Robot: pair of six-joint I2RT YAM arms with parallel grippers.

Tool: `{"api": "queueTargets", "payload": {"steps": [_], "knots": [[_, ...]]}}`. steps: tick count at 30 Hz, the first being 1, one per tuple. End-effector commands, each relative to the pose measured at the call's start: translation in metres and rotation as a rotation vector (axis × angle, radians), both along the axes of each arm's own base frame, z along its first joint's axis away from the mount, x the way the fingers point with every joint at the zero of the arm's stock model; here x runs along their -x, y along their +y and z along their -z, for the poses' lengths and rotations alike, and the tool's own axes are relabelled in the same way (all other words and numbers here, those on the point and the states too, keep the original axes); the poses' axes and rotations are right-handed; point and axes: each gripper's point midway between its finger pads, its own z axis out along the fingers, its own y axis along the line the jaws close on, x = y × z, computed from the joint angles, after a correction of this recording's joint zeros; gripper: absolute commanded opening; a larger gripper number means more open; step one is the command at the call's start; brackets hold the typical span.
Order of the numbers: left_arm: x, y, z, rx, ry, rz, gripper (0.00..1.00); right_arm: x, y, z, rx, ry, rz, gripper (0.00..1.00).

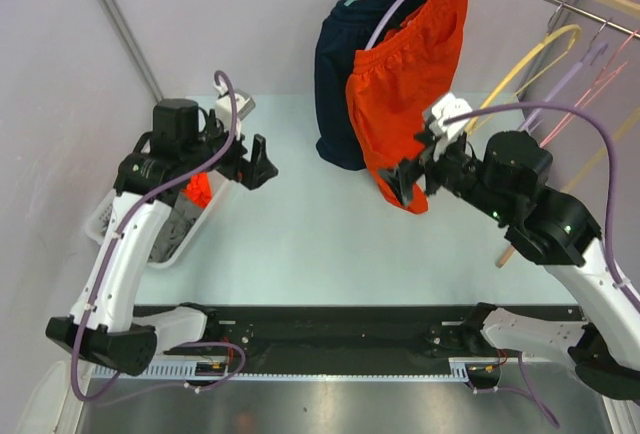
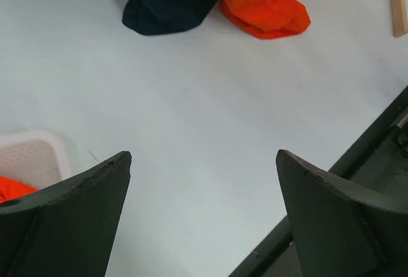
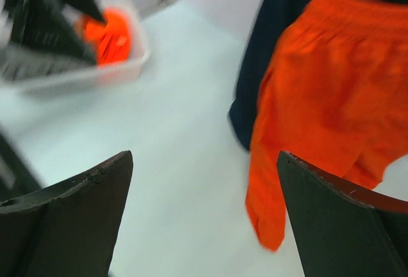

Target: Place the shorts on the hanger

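Right pincer (image 1: pixel 408 180) is standing apart, gripping nothing; beside it we are finding the shorts (image 1: pixel 410 74) draping from the hanger (image 1: pixel 405 4), apparently placed.

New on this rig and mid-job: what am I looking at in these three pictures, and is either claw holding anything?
Two robot arms sit bolted at a table's near edge. The overhead picture looks down from behind them; the other two come from cameras on each wrist, with dark fingers at the bottom. The left gripper and right gripper both stand open and empty. The orange shorts hang on the lavender hanger at the rack, their lower end above the table, beside navy shorts. A white basket with orange cloth sits at the left.
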Motion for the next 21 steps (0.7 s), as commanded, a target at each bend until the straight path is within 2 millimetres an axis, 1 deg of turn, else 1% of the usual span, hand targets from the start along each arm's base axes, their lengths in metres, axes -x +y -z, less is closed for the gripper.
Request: {"api": "queueTargets", "payload": {"steps": [1, 2, 3, 4, 5, 6, 7, 8, 11, 12, 16, 18, 21], "knots": [[0.036, 0.007, 0.006, 0.041, 0.004, -0.007, 1.0, 0.055, -0.012, 0.073, 0.224, 0.184, -0.23, 1.0], [0.037, 0.011, 0.008, 0.036, -0.004, -0.028, 1.0, 0.058, -0.02, 0.079, 0.242, 0.204, -0.222, 1.0], [0.039, 0.015, 0.01, 0.031, -0.018, -0.045, 1.0, 0.064, -0.023, 0.08, 0.259, 0.192, -0.251, 1.0], [0.039, 0.023, 0.023, -0.009, -0.016, -0.08, 1.0, 0.069, -0.029, 0.08, 0.259, 0.187, -0.253, 1.0], [0.044, 0.031, 0.022, -0.022, -0.044, -0.103, 1.0, 0.073, -0.033, 0.084, 0.261, 0.196, -0.252, 1.0], [0.045, 0.036, 0.025, -0.039, -0.058, -0.121, 1.0, 0.073, -0.037, 0.086, 0.257, 0.199, -0.244, 1.0], [0.05, 0.043, 0.032, -0.057, -0.066, -0.143, 1.0, 0.078, -0.043, 0.085, 0.249, 0.192, -0.238, 1.0], [0.052, 0.047, 0.037, -0.069, -0.065, -0.157, 1.0, 0.079, -0.046, 0.092, 0.258, 0.202, -0.235, 1.0], [0.058, 0.057, 0.049, -0.096, -0.06, -0.186, 1.0, 0.081, -0.058, 0.101, 0.277, 0.21, -0.205, 1.0], [0.06, 0.06, 0.048, -0.099, -0.072, -0.195, 1.0, 0.08, -0.061, 0.108, 0.284, 0.225, -0.19, 1.0], [0.061, 0.068, 0.057, -0.123, -0.066, -0.23, 1.0, 0.084, -0.071, 0.122, 0.296, 0.244, -0.171, 1.0], [0.06, 0.071, 0.061, -0.144, -0.062, -0.234, 1.0, 0.085, -0.074, 0.126, 0.301, 0.245, -0.162, 1.0], [0.057, 0.073, 0.061, -0.159, -0.062, -0.239, 1.0, 0.086, -0.077, 0.13, 0.309, 0.252, -0.153, 1.0]]}}
